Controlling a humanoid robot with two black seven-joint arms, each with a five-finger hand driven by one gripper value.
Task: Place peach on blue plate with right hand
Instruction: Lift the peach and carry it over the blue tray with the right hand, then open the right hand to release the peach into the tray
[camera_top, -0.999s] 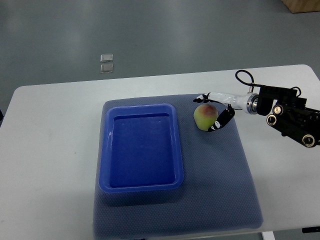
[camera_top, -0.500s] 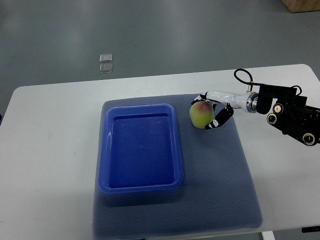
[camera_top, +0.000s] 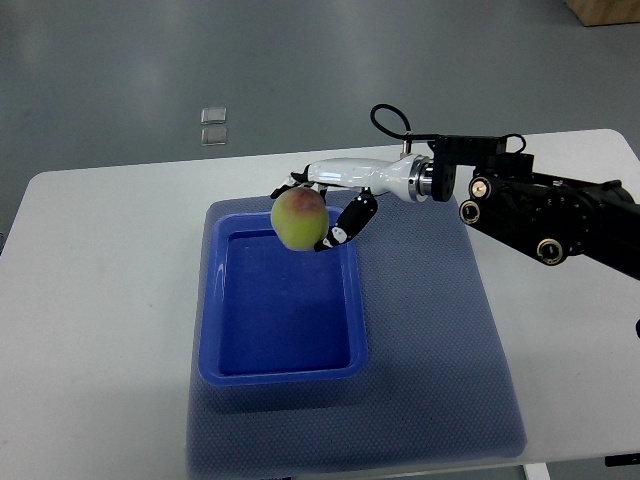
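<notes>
A green-yellow peach (camera_top: 299, 219) with a red blush is held in my right hand (camera_top: 312, 214), whose fingers are curled around it. The hand carries it in the air over the far edge of the blue plate (camera_top: 283, 362), a deep rectangular blue tray that holds nothing. The right arm (camera_top: 520, 202) comes in from the right edge. The left arm is out of view.
The blue plate lies on a grey-blue mat (camera_top: 430, 340) on a white table (camera_top: 100, 300). Two small clear squares (camera_top: 213, 126) lie on the floor beyond the table. A cardboard box corner (camera_top: 605, 10) shows at top right.
My right hand has lifted the peach off the mat and carried it left, from beside the plate's far right corner to above the plate's far edge.
</notes>
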